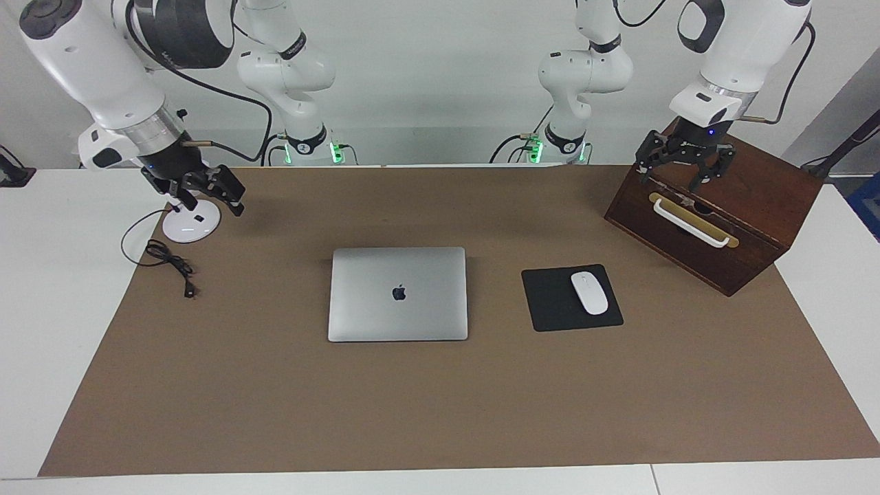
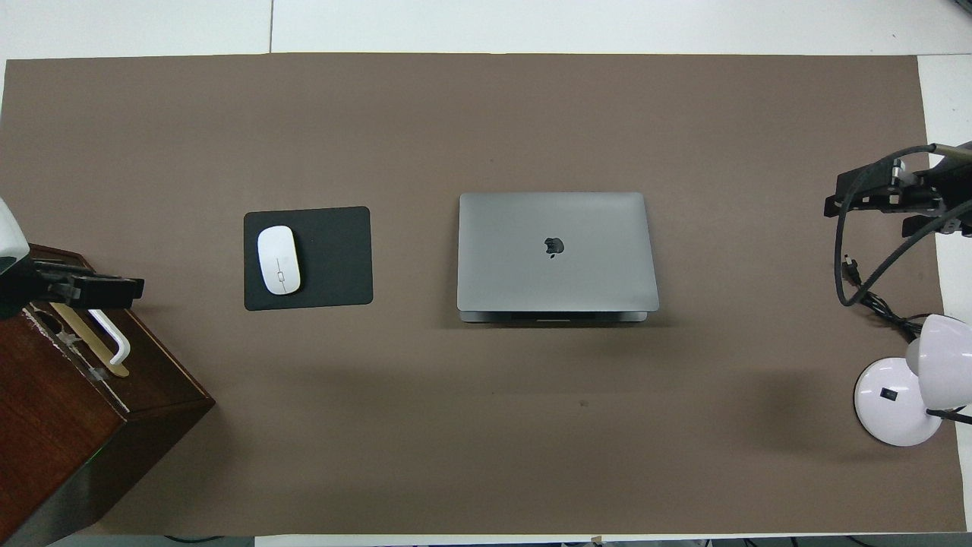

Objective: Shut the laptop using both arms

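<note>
The silver-grey laptop (image 1: 397,294) lies flat in the middle of the brown mat with its lid down and the dark apple logo facing up; the overhead view shows the same laptop (image 2: 557,251). My left gripper (image 1: 684,175) hangs open and empty over the wooden box at the left arm's end of the table, and in the overhead view the left gripper (image 2: 125,289) sits above the box's handle. My right gripper (image 1: 206,198) hangs open and empty over the mat at the right arm's end, far from the laptop; the overhead view catches the right gripper (image 2: 843,196) at its edge.
A black mouse pad (image 1: 550,306) with a white mouse (image 1: 589,293) lies beside the laptop toward the left arm's end. The dark wooden box (image 1: 756,199) has a white handle. A white lamp base (image 1: 191,223) and a loose black cable (image 1: 168,261) lie at the right arm's end.
</note>
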